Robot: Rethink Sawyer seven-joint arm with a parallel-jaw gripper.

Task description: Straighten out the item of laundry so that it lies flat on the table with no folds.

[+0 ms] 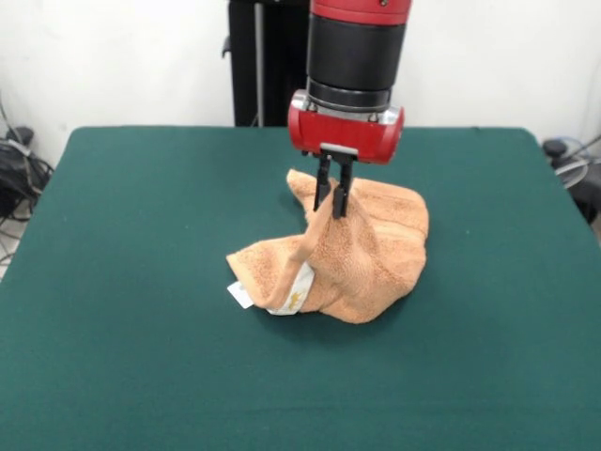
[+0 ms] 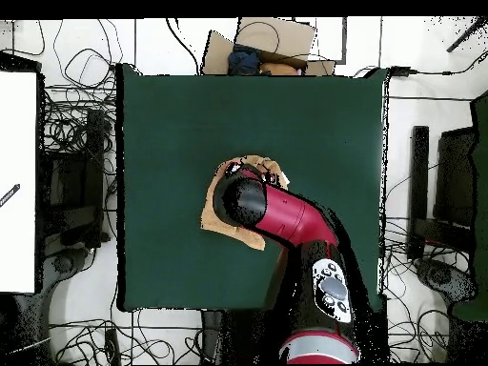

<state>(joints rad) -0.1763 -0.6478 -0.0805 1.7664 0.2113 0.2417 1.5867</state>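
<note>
The orange-tan terry towel (image 1: 371,254) lies crumpled near the middle of the dark green table (image 1: 141,282), with its white tags (image 1: 282,299) at its near-left edge. My gripper (image 1: 333,205) hangs straight down over the towel, shut on a pinched ridge of the cloth, which is pulled up into a peak. In the overhead view the red arm covers most of the towel (image 2: 221,224); only its edges show, and the gripper itself is hidden there.
Green table surface (image 2: 172,133) extends on all sides of the towel. Cables and equipment lie on the floor around the table. A cardboard box (image 2: 272,43) sits beyond the table's far edge in the overhead view.
</note>
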